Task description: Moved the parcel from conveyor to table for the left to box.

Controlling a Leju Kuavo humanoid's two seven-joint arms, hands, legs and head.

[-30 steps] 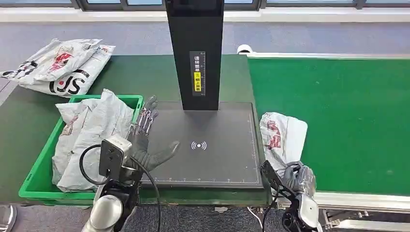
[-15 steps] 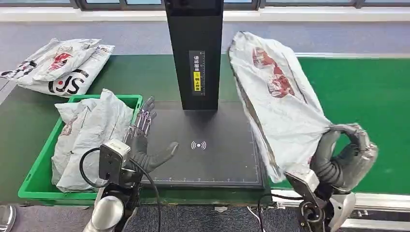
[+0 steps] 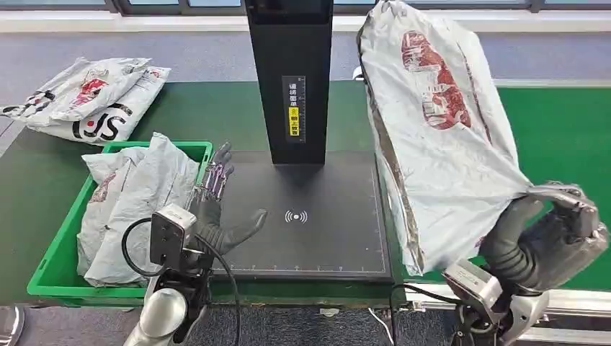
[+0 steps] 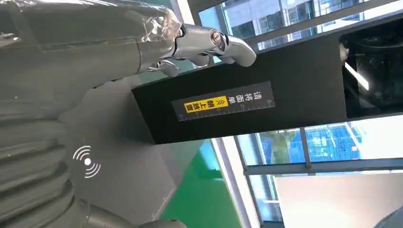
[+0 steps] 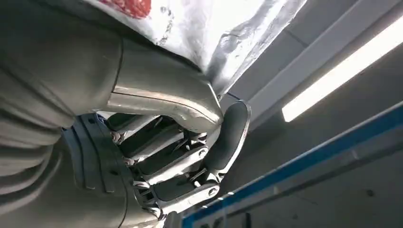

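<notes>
A grey plastic parcel (image 3: pixel 443 137) with red print hangs in the air over the right edge of the black scanner pad (image 3: pixel 317 231) and the green conveyor (image 3: pixel 562 144). My right hand (image 3: pixel 551 238) grips its lower corner, fingers curled around the bag (image 5: pixel 228 28) in the right wrist view. My left hand (image 3: pixel 216 213) is held open above the pad's left edge, beside the green box (image 3: pixel 65 245), holding nothing. Its fingers (image 4: pixel 209 42) point toward the black scanner post (image 4: pixel 266 104).
The green box holds several grey parcels (image 3: pixel 133 202). More parcels (image 3: pixel 90 97) lie at the table's far left. The black scanner post (image 3: pixel 292 79) stands upright behind the pad. The table's front edge is close to my body.
My right hand has lifted the parcel off the conveyor, raising it higher and tilting it up to the right. The left hand has stayed still.
</notes>
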